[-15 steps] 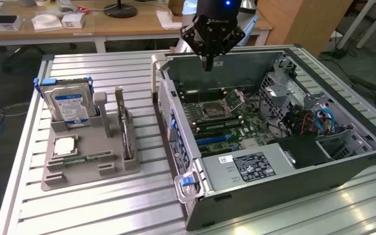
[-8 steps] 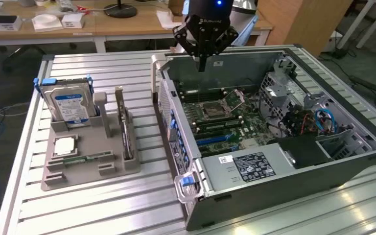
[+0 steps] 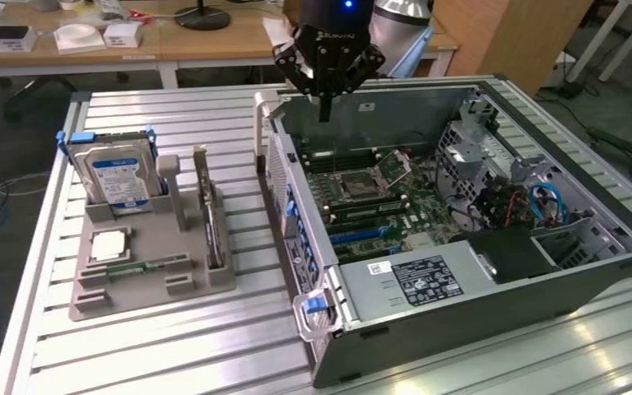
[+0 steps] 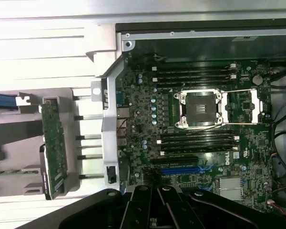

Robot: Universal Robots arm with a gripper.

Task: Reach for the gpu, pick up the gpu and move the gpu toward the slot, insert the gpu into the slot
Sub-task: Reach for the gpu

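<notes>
Exterior view: the gripper [image 3: 324, 111] hangs clenched and empty above the open computer case [image 3: 459, 309]. The gpu [image 3: 208, 218] stands on edge in a grey holder [image 3: 151, 247], well apart. It looks light, stiff and fragile; grasp its top edge.

The gripper [image 3: 324, 113] is matte black: a squat round body with pale lettering [image 3: 332, 37] across its front and a small blue light [image 3: 346, 4] glowing above it, tapering through hinged link bars [image 3: 292, 66] to slim dark fingers [image 3: 322, 103]. In the wrist view the bars show as angular black plates joined by round pivot pins [image 4: 142, 189]. Behind it the arm [image 3: 406, 16] is a smooth silver-grey tube.
</notes>
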